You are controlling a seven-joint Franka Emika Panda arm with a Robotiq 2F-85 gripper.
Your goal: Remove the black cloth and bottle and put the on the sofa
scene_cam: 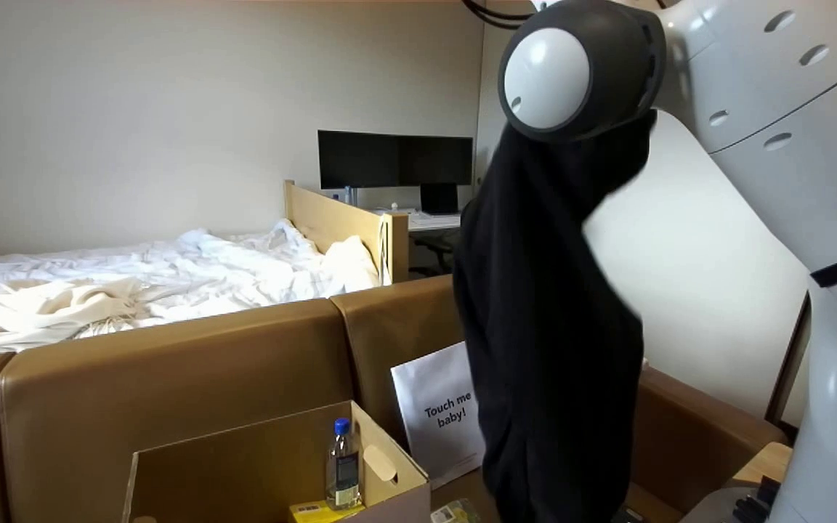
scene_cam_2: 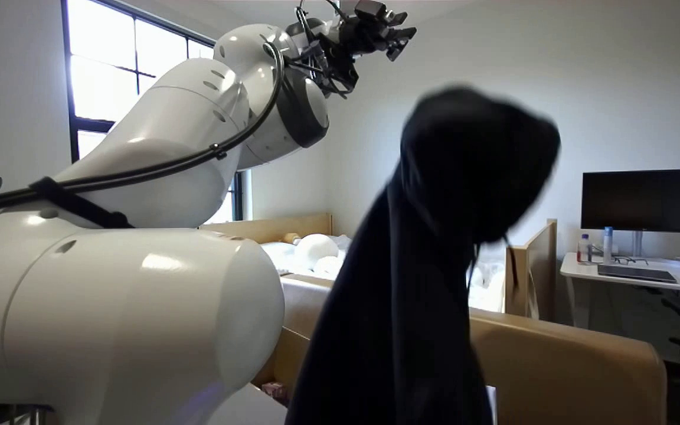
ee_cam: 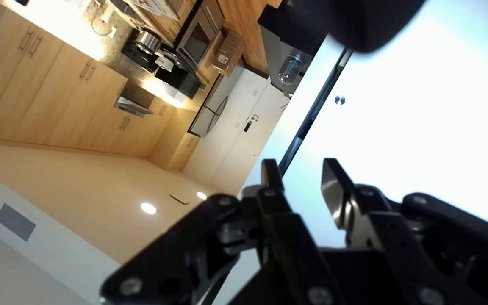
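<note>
One bottle (scene_cam: pixel 344 465) stands in one box (scene_cam: pixel 229 472); one tool (ee_cam: pixel 301 178), two fingers (ee_cam: pixel 272 174) apart, holds nothing.

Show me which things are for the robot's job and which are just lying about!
For the job:
the hand, open
the blue-capped bottle, inside the cardboard box
the black hooded cloth, probably; whether someone is wearing it, I can't tell
the sofa, where they should go

Just lying about:
the "Touch me baby!" sign
the monitor
the white bedding
</note>
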